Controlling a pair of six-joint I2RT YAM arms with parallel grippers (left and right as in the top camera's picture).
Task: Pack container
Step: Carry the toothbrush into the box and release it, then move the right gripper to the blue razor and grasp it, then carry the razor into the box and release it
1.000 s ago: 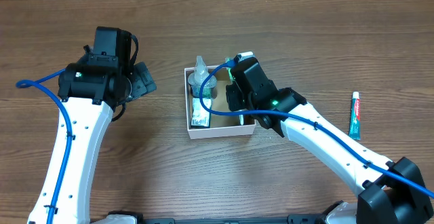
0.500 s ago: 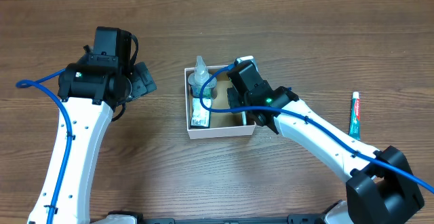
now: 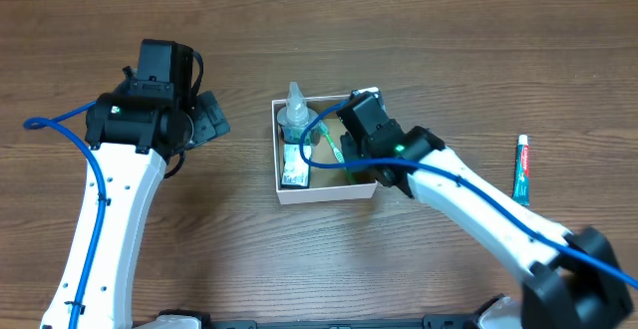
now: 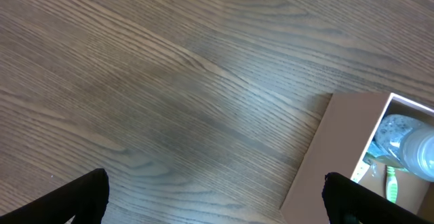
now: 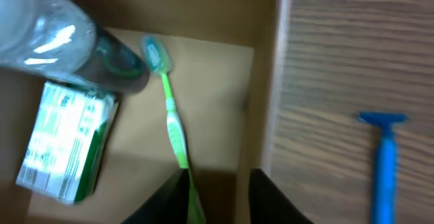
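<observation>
The container [image 3: 324, 195], a white-walled box with a brown inside, sits mid-table; it also shows in the left wrist view [image 4: 332, 149] and the right wrist view [image 5: 268, 81]. In it are a clear bottle [image 3: 295, 115] [image 5: 47, 27], a green-and-white packet [image 3: 294, 164] [image 5: 68, 142] and a green toothbrush [image 3: 329, 145] [image 5: 173, 125] lying on the floor. My right gripper [image 3: 351, 169] [image 5: 217, 197] is open low over the container's right part, the toothbrush handle beside its left finger. My left gripper [image 3: 211, 118] [image 4: 217, 197] is open and empty, left of the container.
A toothpaste tube [image 3: 521, 169] lies on the table at the far right. A blue razor [image 5: 385, 163] lies on the wood just outside the container's right wall. The table is brown wood.
The right gripper has shifted slightly over the container, and the green toothbrush now lies in plain view on the container floor. The left arm has not moved.
</observation>
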